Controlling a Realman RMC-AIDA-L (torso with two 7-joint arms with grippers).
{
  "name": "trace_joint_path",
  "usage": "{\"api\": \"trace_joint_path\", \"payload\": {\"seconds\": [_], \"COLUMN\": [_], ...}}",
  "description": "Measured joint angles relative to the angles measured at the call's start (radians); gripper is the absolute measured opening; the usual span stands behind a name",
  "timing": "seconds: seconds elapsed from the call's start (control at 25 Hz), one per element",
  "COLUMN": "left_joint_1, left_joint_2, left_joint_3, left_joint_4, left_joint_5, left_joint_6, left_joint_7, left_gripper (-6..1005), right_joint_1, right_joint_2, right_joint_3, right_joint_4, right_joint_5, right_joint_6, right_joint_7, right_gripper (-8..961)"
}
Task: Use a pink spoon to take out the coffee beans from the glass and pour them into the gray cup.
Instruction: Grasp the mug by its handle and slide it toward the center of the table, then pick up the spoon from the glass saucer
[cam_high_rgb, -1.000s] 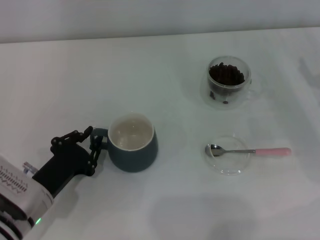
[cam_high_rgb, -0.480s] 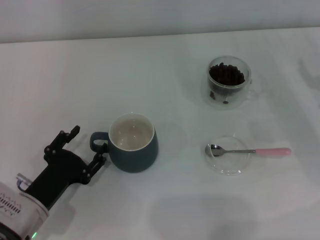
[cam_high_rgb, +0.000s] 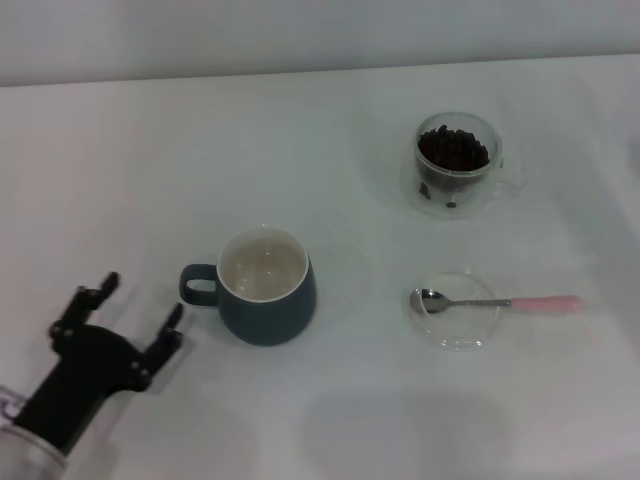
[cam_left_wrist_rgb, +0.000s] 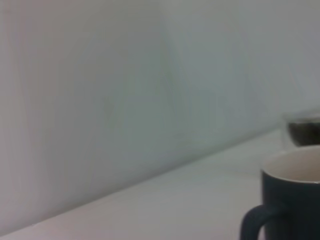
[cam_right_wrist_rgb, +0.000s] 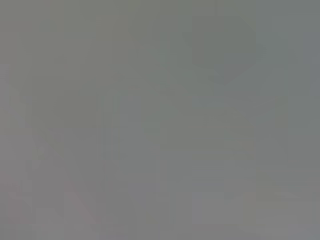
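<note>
The gray cup (cam_high_rgb: 266, 287) stands upright left of the table's middle, its inside cream-white and bare, its handle toward my left gripper; it also shows in the left wrist view (cam_left_wrist_rgb: 290, 200). My left gripper (cam_high_rgb: 138, 302) is open and empty, a short way to the left of the cup's handle and apart from it. The pink spoon (cam_high_rgb: 497, 302) lies with its bowl in a flat clear dish (cam_high_rgb: 457, 312), handle pointing right. The glass (cam_high_rgb: 455, 166) holds the coffee beans (cam_high_rgb: 453, 148) at the back right; it shows dimly in the left wrist view (cam_left_wrist_rgb: 303, 129). My right gripper is out of view.
The white table (cam_high_rgb: 320, 130) runs to a pale wall at the back. The right wrist view shows only a plain grey surface.
My left gripper has let go of the cup's handle, opened, and drawn back to the lower left. The cup, spoon and glass have stayed in place.
</note>
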Motion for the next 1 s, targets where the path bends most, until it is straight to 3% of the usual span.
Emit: {"api": "trace_joint_path", "payload": {"seconds": [0.32, 0.52, 0.76, 1.0], "left_joint_1": [0.099, 0.102, 0.061, -0.006], "left_joint_2": [-0.002, 0.0, 0.001, 0.002], "left_joint_3": [0.0, 0.0, 0.0, 0.0], "left_joint_4": [-0.006, -0.007, -0.03, -0.072], "left_joint_5": [-0.175, -0.311, -0.477, -0.542], "left_joint_6": [0.165, 0.192, 0.227, 0.227], "left_joint_7": [-0.069, -0.09, -0.149, -0.151], "left_gripper": [807, 799, 799, 799], "right_joint_1": [-0.16, -0.237, -0.248, -0.224], "right_joint_2": [-0.004, 0.002, 0.007, 0.012], "right_joint_3": [-0.01, -0.011, -0.011, -0.011], "right_joint_4": [-0.008, -0.004, 0.108, 0.295], "right_joint_5": [-0.042, -0.142, -0.266, -0.338], "right_joint_6": [0.134, 0.19, 0.213, 0.22], "right_joint_7": [0.322, 0.477, 0.52, 0.374], "right_gripper": [875, 874, 875, 854]}}
